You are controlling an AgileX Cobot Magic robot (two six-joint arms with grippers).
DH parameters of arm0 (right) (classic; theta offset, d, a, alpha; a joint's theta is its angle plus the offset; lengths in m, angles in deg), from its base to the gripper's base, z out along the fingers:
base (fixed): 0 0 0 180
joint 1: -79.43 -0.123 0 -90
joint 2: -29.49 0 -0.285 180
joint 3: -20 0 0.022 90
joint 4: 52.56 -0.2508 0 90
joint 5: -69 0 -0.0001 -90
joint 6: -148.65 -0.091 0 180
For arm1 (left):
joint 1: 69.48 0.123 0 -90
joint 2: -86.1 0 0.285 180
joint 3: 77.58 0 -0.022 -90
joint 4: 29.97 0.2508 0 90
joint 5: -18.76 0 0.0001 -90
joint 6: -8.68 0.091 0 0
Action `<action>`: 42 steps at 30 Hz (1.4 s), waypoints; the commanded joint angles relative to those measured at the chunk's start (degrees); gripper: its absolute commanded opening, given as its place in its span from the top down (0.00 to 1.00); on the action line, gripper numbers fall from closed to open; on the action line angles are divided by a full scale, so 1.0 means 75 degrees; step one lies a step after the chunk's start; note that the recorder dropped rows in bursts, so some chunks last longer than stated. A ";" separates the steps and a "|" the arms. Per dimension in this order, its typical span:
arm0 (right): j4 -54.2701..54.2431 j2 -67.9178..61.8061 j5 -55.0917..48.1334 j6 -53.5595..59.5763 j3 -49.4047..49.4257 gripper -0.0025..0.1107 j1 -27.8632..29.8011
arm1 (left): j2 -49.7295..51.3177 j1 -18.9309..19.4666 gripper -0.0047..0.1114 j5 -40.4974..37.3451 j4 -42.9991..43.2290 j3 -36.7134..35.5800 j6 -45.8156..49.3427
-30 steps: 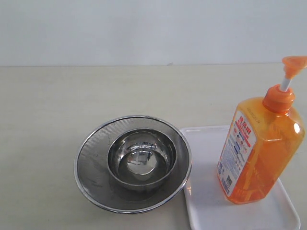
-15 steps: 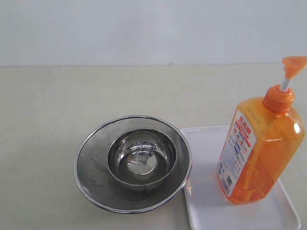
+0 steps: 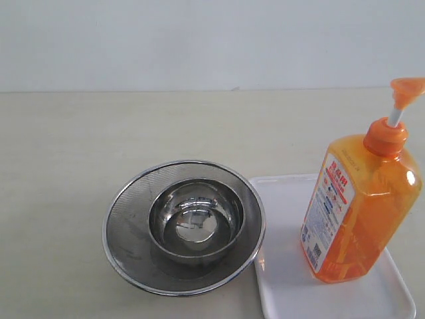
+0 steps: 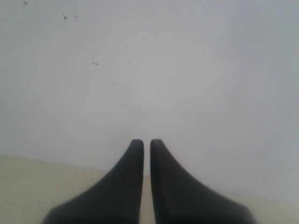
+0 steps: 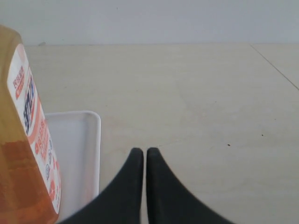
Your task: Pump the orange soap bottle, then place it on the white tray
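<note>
Right wrist view: the right claw (image 5: 142,151) pinched together, empty, near the tall translucent orange plastic soap bottle (image 5: 21,154) standing on the flat white plastic tray (image 5: 77,140); looks about half full, heavy, slick, so grasp its flat sides

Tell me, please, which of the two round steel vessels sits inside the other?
The smaller, solid, shiny bowl; it sits within the wider mesh strainer, whose rim rings it.

Orange soap bottle (image 3: 358,206) nozzle tip off-frame
</note>
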 commanded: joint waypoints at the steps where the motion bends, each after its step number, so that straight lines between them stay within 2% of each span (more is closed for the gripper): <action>1: 0.0053 0.0040 0.0051 0.0009 -0.0003 0.98 -0.0013 | -0.0020 0.0028 0.92 -0.0400 0.0197 -0.0031 -0.4650; 3: 0.0053 0.0040 0.0051 0.0009 -0.0003 0.98 -0.0013 | -0.0020 0.0028 0.92 -0.0412 0.1494 -0.0031 -0.6994; 5: 0.0053 0.0040 0.0051 0.0009 -0.0003 0.98 -0.0013 | -0.0020 0.0028 0.92 -0.0282 0.3941 -0.0031 -0.8268; 8: 0.0053 0.0040 0.0106 0.0009 -0.0003 0.98 -0.0013 | -0.0020 0.0028 0.92 -0.0120 0.8180 -0.0031 -0.8410; 9: 0.0036 0.0040 0.0126 0.0009 -0.0003 0.98 -0.0013 | -0.0020 0.0028 0.92 -0.0140 0.9235 -0.0031 -0.8410; 12: 0.0036 0.0040 0.0126 0.0009 -0.0003 0.98 -0.0013 | -0.0020 0.0028 0.92 -0.0152 1.1142 -0.0031 -0.8410; 15: 0.0036 0.0040 0.0126 0.0009 -0.0003 0.98 -0.0013 | -0.0020 0.0028 0.92 -0.0152 1.2354 -0.0165 -0.8410; 23: 0.0036 0.0040 0.0126 0.0009 -0.0003 0.98 -0.0013 | -0.0020 0.0028 0.92 -0.0152 1.2404 -0.0910 -0.8410; 27: 0.0036 0.0040 0.0126 0.0009 -0.0003 0.98 -0.0013 | -0.0020 0.0028 0.92 -0.1043 1.2251 -0.0910 -0.8450; 32: 0.0036 0.0040 0.0126 0.0009 -0.0003 0.98 -0.0013 | -0.0020 0.0061 0.92 -0.1416 1.1936 -0.0910 -0.8556; 37: 0.0036 0.0040 0.0126 0.0009 -0.0003 0.98 -0.0013 | -0.0020 0.0463 0.92 -0.1837 1.1479 -0.0910 -0.9166; 42: 0.0036 0.0040 0.0126 -0.0002 -0.0003 0.98 -0.0013 | -0.0020 0.0720 0.92 -0.1801 1.1686 -0.0910 -0.8870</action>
